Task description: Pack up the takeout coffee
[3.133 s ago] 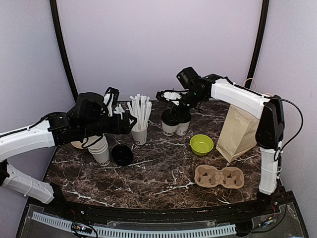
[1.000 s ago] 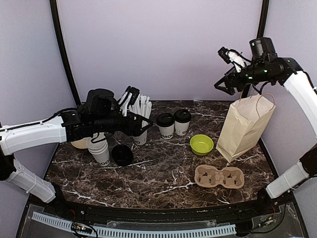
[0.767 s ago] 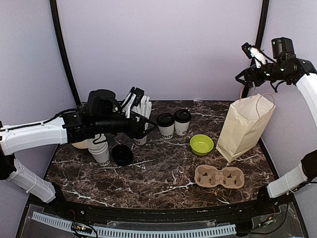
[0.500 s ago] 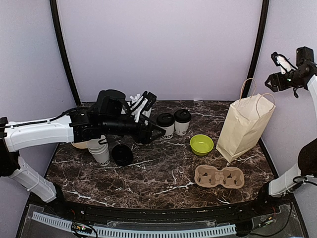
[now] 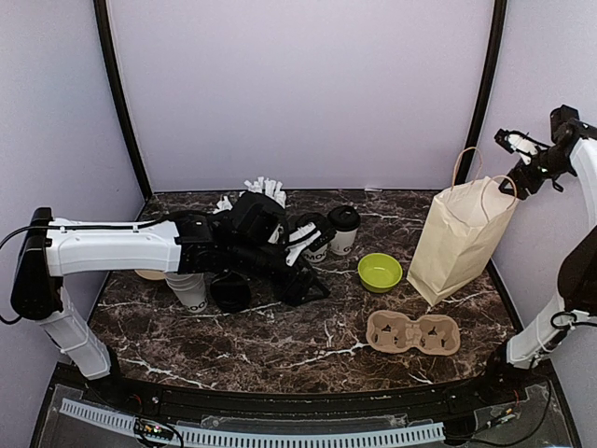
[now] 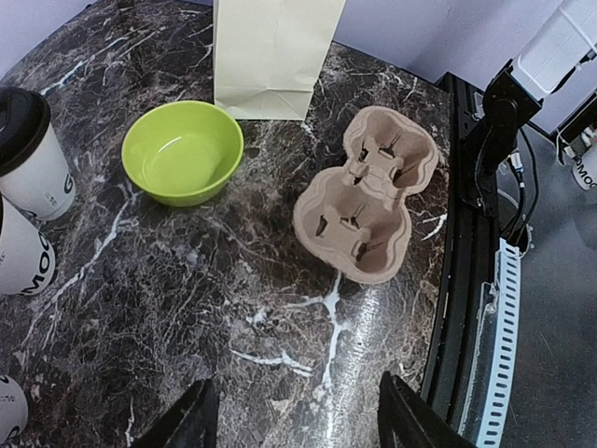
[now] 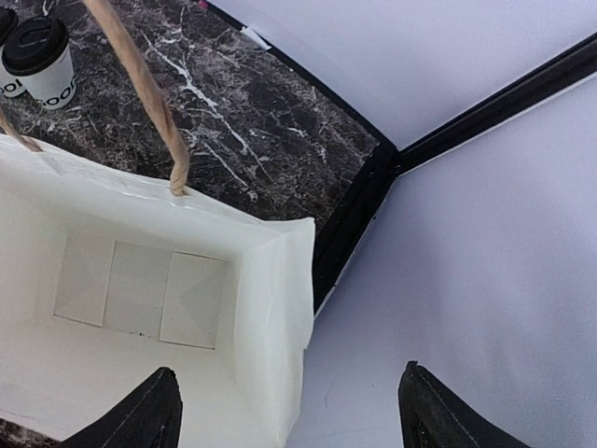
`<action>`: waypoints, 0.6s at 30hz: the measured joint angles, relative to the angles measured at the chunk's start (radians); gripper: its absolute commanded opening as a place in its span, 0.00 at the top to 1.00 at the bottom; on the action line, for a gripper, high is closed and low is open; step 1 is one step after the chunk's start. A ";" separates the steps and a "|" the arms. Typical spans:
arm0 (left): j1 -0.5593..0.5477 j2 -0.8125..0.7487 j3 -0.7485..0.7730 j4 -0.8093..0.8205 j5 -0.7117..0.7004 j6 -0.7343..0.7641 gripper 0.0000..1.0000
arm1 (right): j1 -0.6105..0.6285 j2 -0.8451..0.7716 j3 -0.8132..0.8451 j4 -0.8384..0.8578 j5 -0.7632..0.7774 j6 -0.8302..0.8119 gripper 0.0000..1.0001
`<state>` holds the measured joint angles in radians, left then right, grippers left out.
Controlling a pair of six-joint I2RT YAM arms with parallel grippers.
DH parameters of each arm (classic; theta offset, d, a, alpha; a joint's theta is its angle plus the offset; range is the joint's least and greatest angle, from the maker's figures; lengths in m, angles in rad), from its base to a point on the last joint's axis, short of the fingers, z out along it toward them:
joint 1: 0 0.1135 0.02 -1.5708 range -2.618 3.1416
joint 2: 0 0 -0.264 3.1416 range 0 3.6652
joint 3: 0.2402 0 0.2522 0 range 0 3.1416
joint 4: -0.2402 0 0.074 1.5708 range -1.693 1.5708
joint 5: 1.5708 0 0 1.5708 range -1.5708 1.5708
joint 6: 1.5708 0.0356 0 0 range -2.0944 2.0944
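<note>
I am holding my left claw (image 6: 294, 420) and right claw (image 7: 289, 411) apart and empty, both coffees (image 5: 343, 227) standing unpacked near the worktop's (image 5: 280, 345) far edge, bag (image 5: 462, 238) and carrier (image 5: 413, 333) empty.

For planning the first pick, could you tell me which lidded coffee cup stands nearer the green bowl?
The right-hand lidded cup, fully visible beside the green bowl; the left-hand lidded cup is partly hidden behind the left arm.

Arms moved
We swung the left gripper (image 6: 297, 422) before the coffee cups (image 5: 344, 228) and raised the right gripper (image 7: 291, 411) over the bag (image 5: 457, 247).
</note>
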<state>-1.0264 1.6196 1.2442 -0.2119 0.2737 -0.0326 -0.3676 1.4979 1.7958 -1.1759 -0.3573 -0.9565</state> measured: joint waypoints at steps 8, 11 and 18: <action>-0.003 0.003 0.001 -0.029 -0.027 -0.009 0.38 | 0.119 0.088 -0.003 0.024 -0.005 -0.098 0.16; -0.006 0.003 0.001 -0.034 -0.033 -0.016 0.38 | 0.162 0.101 0.005 0.033 -0.007 -0.117 0.16; -0.011 0.002 0.001 -0.040 -0.051 -0.034 0.39 | 0.176 0.174 0.065 0.034 -0.041 -0.180 0.28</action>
<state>-1.0374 1.6211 1.2449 -0.2523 0.2230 -0.0666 -0.1917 1.6722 1.8606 -1.1416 -0.3985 -1.1362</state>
